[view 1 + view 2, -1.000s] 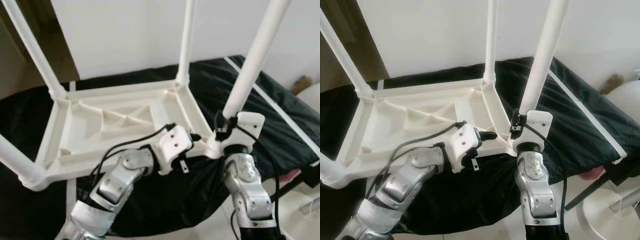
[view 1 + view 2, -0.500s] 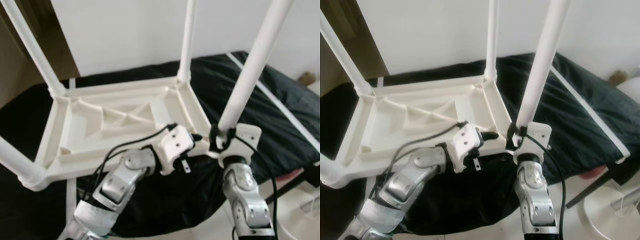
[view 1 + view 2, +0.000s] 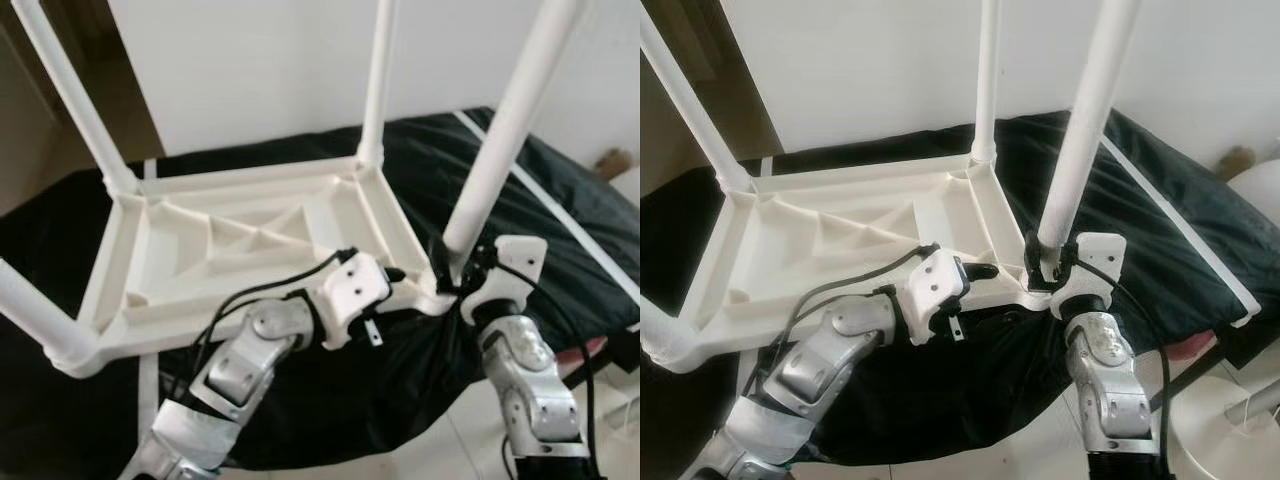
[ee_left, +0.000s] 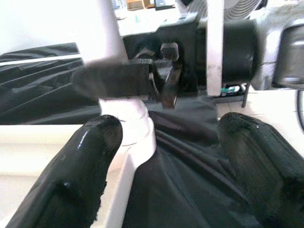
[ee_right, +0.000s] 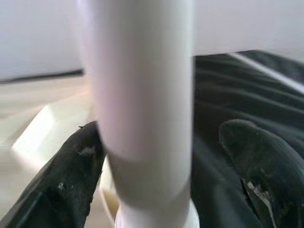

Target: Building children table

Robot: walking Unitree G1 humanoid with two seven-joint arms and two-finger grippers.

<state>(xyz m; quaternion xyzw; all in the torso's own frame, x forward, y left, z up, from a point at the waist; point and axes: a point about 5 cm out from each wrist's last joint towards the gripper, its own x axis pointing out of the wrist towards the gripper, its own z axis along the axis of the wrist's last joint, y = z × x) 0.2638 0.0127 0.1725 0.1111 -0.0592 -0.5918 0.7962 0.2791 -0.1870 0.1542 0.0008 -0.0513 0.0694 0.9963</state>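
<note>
White wall behind, black cloth [image 3: 560, 220] over the work surface, pale floor tiles below. Table [image 3: 240, 250] lies upside down on the cloth, underside ribs up, four legs pointing up. Key relation: near-right leg [image 3: 1085, 130] stands close to vertical in its corner socket, directly ahead of the right gripper [image 5: 156, 156]. Its fingers [image 5: 61, 185] straddle the leg base, spread wider than the tube, one pad touching, the other apart — not clamped. Right arm is the nearer one, so I'd judge seating or twisting that leg falls to it. Left gripper [image 4: 161, 156] is spread open at the table's near edge just beside that corner, one finger over the rim, gripping nothing. Left arm's cable [image 3: 260, 290] loops close to the rim, possible snag.
</note>
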